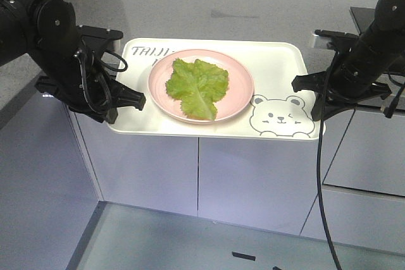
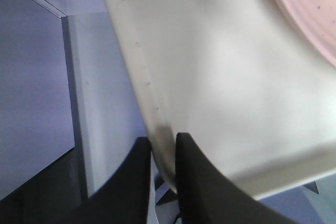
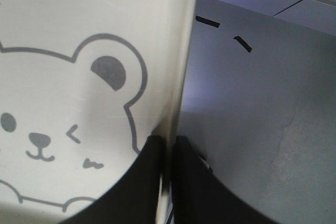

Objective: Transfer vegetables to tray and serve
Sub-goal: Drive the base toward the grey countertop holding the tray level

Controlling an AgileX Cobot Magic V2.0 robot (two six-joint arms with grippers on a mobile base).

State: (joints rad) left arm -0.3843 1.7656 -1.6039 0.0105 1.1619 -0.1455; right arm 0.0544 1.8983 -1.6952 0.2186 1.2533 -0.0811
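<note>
The left gripper point(image 1: 136, 100) and right gripper point(image 1: 302, 84) clamp opposite rims of the cream-white rectangular tray point(image 1: 278, 67), centre frame, carrying a ruffled green lettuce leaf point(image 1: 197, 86). Serving it well likely means keeping both ends level and moving together.

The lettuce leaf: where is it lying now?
In the front view, the lettuce leaf lies on the pink plate, a little left of centre on the tray, between the left gripper and the right gripper that clamp the tray's short edges.

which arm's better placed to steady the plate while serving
Left, slightly: left pincer clamps the tray rim beside the pink plate; right pincer clamps the bear corner, farther off.
</note>
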